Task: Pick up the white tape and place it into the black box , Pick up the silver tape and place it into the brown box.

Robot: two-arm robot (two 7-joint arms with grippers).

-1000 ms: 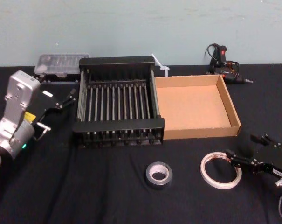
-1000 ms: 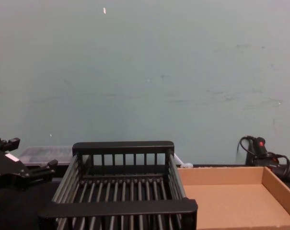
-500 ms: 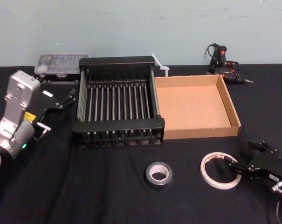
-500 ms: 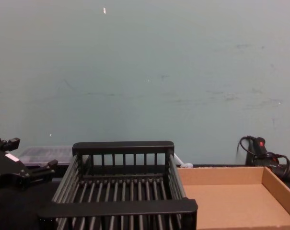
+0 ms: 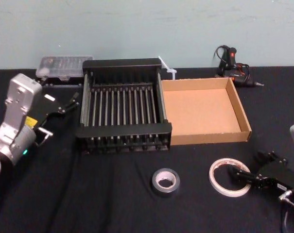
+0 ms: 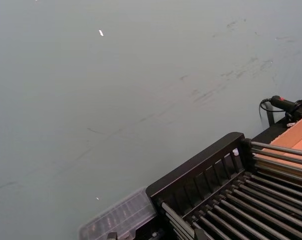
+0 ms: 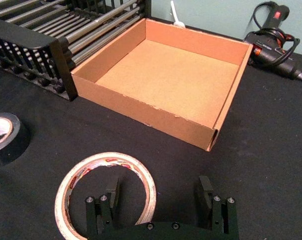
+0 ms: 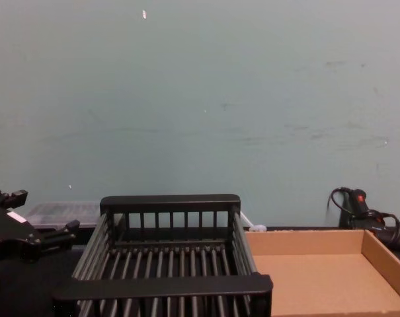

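Observation:
The white tape lies flat on the black cloth near the front right, red print on its face. My right gripper is open and low over the tape's right side. One finger is inside the ring and the other finger is outside it. The silver tape lies to the left of the white one. The black box and the brown box stand side by side behind them. My left gripper hangs open beside the black box's left wall.
A clear plastic case sits behind the black box at the left. A glue gun with its cord lies behind the brown box. A small white object pokes up between the boxes at the back. Bare cloth surrounds both rolls.
My right gripper has sunk toward the table and drawn slightly nearer, putting one finger down inside the white tape's ring. The tapes, boxes and left arm have stayed put.

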